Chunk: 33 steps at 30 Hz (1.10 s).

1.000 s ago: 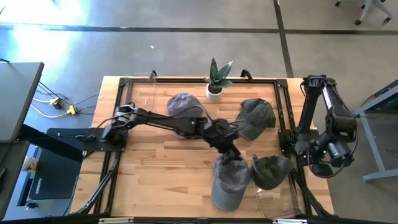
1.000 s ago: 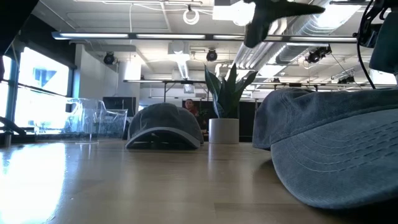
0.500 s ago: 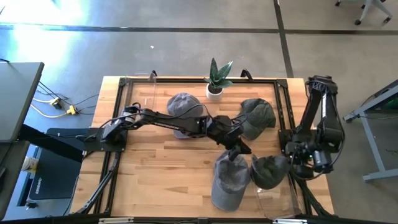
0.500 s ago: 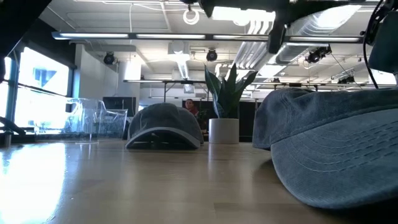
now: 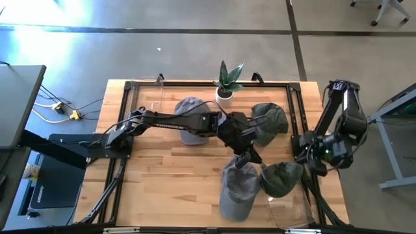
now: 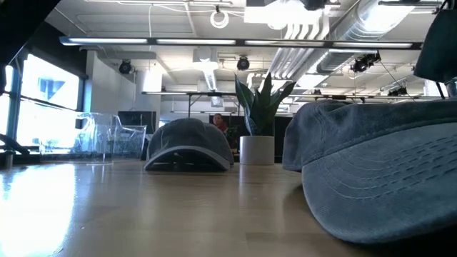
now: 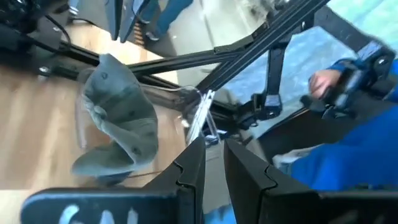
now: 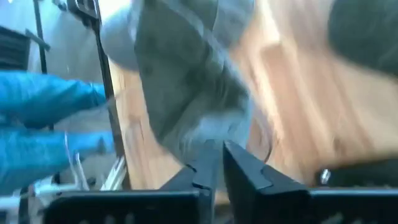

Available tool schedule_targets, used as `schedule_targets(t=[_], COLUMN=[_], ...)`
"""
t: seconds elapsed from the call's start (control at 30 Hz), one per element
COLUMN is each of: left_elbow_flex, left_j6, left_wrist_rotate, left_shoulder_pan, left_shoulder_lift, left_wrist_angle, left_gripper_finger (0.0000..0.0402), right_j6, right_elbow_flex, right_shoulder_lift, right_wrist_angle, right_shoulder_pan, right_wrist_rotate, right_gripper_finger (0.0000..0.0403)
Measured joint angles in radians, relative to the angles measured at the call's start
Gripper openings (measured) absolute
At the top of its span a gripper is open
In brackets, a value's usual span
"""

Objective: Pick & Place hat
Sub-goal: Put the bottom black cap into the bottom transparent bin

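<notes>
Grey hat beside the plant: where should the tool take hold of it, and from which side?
Take the grey hat by the middle of its brim, coming in low from the low view's side. It sits upright with the brim facing that camera and arched up off the wood, which probably leaves room for a finger underneath. The rounded crown offers no thin edge.

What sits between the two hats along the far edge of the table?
In the high view, a potted plant stands between the grey hat and the green hat, closer to the grey one.
</notes>
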Motion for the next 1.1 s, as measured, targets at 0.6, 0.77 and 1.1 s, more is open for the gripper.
schedule_targets(t=[0.6, 0.77, 1.1], left_elbow_flex=[0.159, 0.159, 0.159], left_j6=[0.048, 0.048, 0.052], left_wrist_rotate=[-0.048, -0.048, -0.027], left_shoulder_pan=[0.001, 0.001, 0.001], left_shoulder_lift=[0.0, 0.001, 0.0], left_wrist_angle=[-0.19, -0.19, -0.193], left_gripper_finger=[0.0055, 0.0055, 0.0055], right_j6=[-0.906, -1.09, -1.193], right_elbow_flex=[-0.239, -0.247, -0.245], right_shoulder_lift=[0.076, 0.166, 0.161], right_wrist_angle=[0.444, 0.501, 0.54], right_shoulder_pan=[-0.679, -0.781, -0.855], right_wrist_rotate=[-0.46, -0.614, -0.955], right_gripper_finger=[0.0226, 0.0216, 0.0078])
